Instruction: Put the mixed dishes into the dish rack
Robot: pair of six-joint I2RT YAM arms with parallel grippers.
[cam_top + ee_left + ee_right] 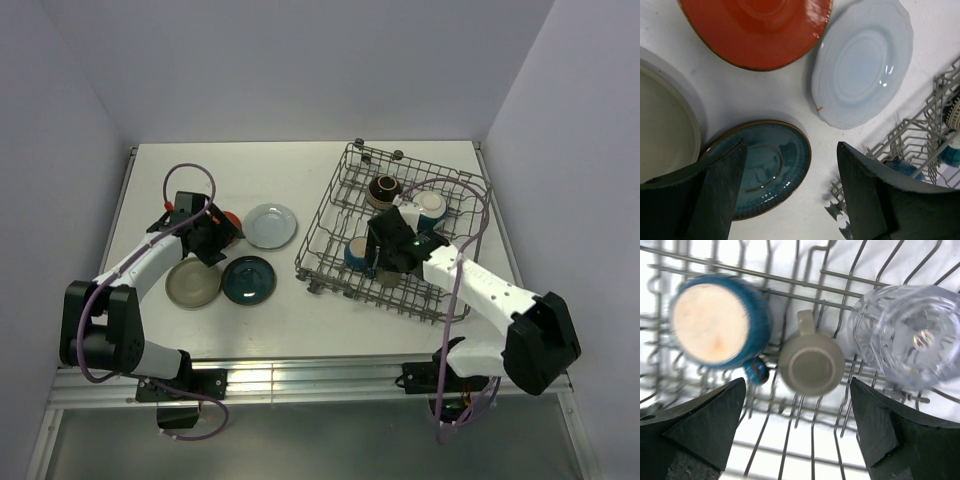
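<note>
Four small plates lie left of the dish rack (330, 215): red-orange (760, 30), pale blue (862, 65), dark teal (770, 165) and grey-beige (660, 130). My left gripper (790, 165) hangs open above them, over the dark teal plate's (248, 279) edge, with nothing between its fingers. My right gripper (797, 390) stands open over the rack (790, 440). Below it are an upturned blue cup (715, 322), a small beige mug (811, 365) and the clear glass cup (910, 340). A brown bowl (384, 190) and a cream/teal bowl (430, 207) sit further back in the rack.
The rack's near corner and feet (920, 140) show at the right of the left wrist view, close to the dark teal plate. Grey walls close in the table on three sides. The left arm (140, 262) reaches over the grey-beige plate (193, 283).
</note>
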